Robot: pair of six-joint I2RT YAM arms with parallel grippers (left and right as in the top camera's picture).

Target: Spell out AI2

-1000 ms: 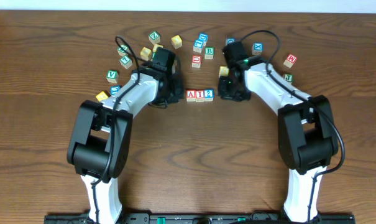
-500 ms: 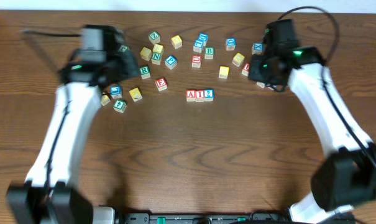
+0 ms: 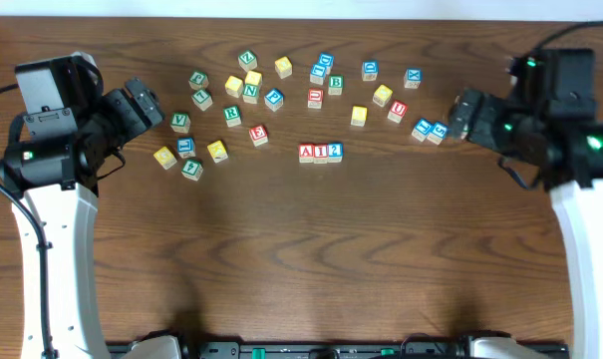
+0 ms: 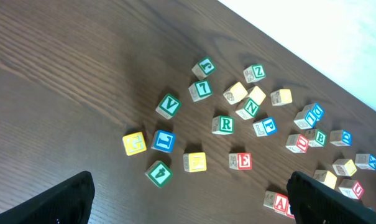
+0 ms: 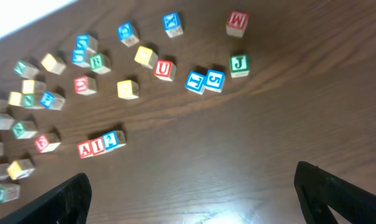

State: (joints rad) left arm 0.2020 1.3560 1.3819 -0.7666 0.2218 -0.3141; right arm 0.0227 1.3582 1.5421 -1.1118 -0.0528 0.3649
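I read A block [image 3: 306, 153], I block [image 3: 321, 153], 2 block [image 3: 335, 151] touching in row, frame centre. Spelling looks done, nothing left. Left gripper [image 3: 145, 101] upper left, right gripper [image 3: 458, 110] upper right: both spread wide, empty. Loose letter blocks [image 3: 232, 114] scattered above row. Dark wood-grain table [image 3: 301, 259]; pale wall strip [image 3: 301, 8] along top.

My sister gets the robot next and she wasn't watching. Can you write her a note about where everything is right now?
Left gripper: open, holding nothing, over the left side of the table.
Right gripper: open, holding nothing, over the right side.
Blocks: the A block, I block and 2 block sit side by side in a row mid-table. Spare blocks lie scattered behind them.
Done: the row reads AI2.
Left: nothing seems left to place; maybe just check the row looks straight.
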